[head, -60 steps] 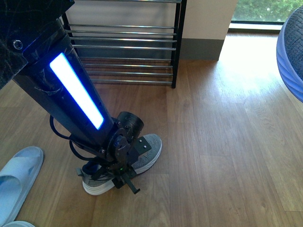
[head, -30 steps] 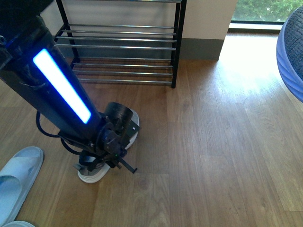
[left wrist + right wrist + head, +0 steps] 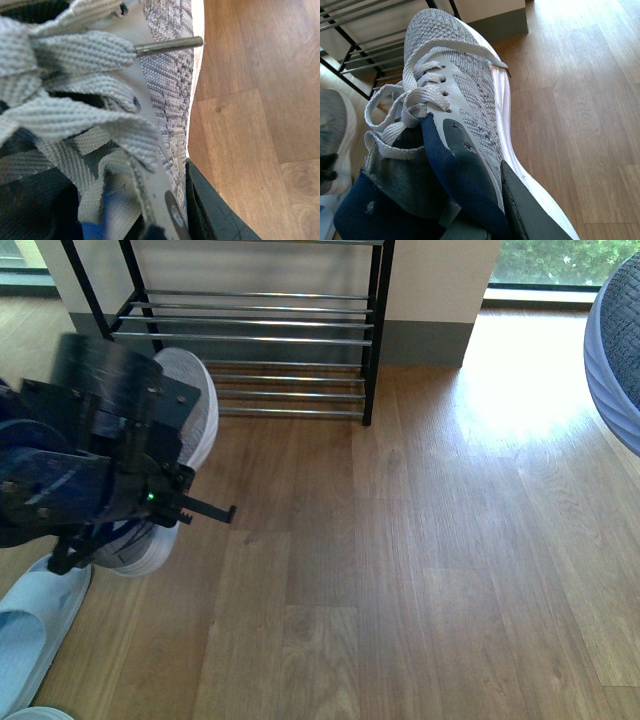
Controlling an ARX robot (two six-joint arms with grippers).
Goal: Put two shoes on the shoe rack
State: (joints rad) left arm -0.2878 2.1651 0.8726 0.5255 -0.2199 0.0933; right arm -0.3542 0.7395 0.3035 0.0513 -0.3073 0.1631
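- The left pincer [image 3: 140,505] is closed on a grey sneaker [image 3: 190,400]. The sneaker hangs clear of the floor [image 3: 430,540] at the left of the front view, toe raised and aimed at the rack [image 3: 270,340].
- The toe overlaps the rack's lower bars in the front view, but I cannot tell whether it touches them.
- In the left wrist view the laces [image 3: 75,55] fill most of the frame. One dark finger [image 3: 210,215] lies against the knit side (the opposite finger is hidden).
- The right pincer [image 3: 490,225] grips the other sneaker [image 3: 455,75] near its navy-lined collar, toe pointed toward the rack, with floor showing beneath it. One dark finger [image 3: 530,215] runs along its white-soled side.
- A pale blue slide [image 3: 35,625] lies on the floor at the lower left of the front view, just below the left arm and the lifted sneaker.
- A rounded blue shape [image 3: 620,350] cuts into the right edge of the front view (I cannot tell what it is).
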